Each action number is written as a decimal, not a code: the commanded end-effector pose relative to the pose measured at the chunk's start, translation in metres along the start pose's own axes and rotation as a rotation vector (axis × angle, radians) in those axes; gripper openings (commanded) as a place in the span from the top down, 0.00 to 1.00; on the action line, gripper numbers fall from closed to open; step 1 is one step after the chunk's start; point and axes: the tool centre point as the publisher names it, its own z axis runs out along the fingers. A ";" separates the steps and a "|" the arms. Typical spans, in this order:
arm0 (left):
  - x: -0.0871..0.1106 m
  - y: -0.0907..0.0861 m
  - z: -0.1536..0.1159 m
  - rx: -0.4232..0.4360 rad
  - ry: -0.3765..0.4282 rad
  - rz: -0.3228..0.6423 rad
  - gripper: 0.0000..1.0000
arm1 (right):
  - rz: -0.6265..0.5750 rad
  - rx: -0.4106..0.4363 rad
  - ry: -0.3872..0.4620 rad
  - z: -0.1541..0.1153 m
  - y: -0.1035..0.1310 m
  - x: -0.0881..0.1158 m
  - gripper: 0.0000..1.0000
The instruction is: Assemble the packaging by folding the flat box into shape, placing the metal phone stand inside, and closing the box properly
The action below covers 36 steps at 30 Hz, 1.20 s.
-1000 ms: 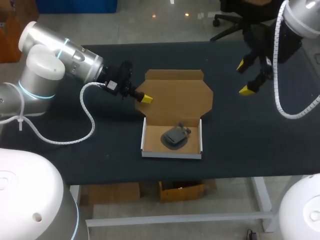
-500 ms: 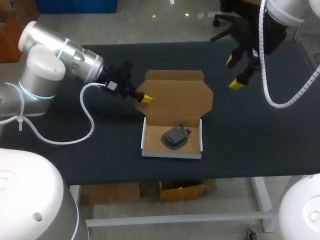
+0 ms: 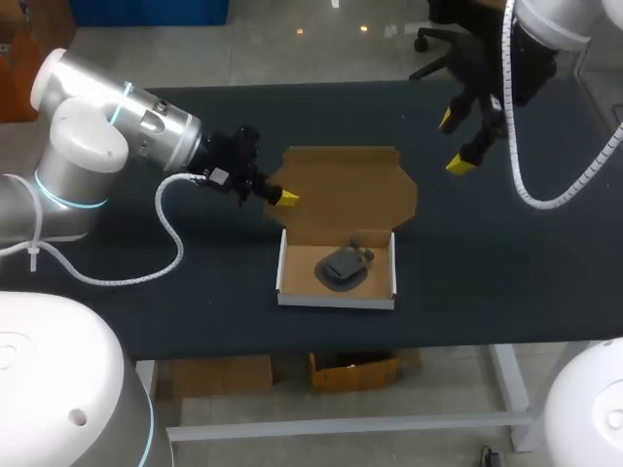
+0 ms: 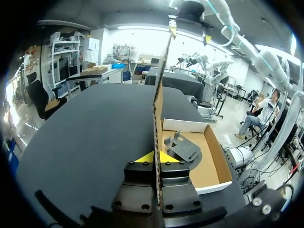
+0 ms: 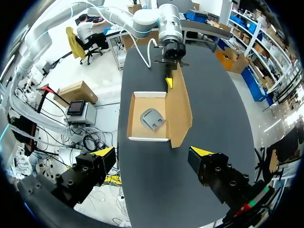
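- The box sits near the middle of the dark table. It is an open white-walled tray with its brown lid folded back from the far wall.
- The metal phone stand lies inside the tray, on its floor and about midway between the side walls.
- My left arm comes in low from the left. The left jaws are clamped on the left edge of the lid, just beyond the tray's far left corner.
- In the left wrist view the lid shows edge-on. It runs straight out from between the two yellow tips, with one tip on each face of the cardboard.
- In the same view the phone stand and the tray lie just beside the jaws, on one side of the lid.
- I cannot tell whether the lid's far edge rests on the table.
- The right jaws hang high over the far right part of the table. They are spread wide, hold nothing, and are well apart from the box.
- In the right wrist view the box, lid and stand lie ahead of the parted fingers.
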 end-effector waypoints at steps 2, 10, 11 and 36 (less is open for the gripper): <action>0.007 0.002 0.006 -0.012 -0.032 0.008 1.00 | -0.002 0.005 0.010 0.001 0.002 -0.001 0.00; 0.013 0.000 0.005 -0.017 -0.072 0.040 1.00 | -0.013 0.005 0.013 0.000 0.006 -0.003 0.00; 0.014 0.000 0.004 -0.015 -0.076 0.041 1.00 | -0.014 0.005 0.013 0.000 0.006 -0.003 0.00; 0.020 -0.002 0.001 -0.011 -0.104 0.073 1.00 | -0.028 0.003 0.017 0.000 0.010 -0.006 0.00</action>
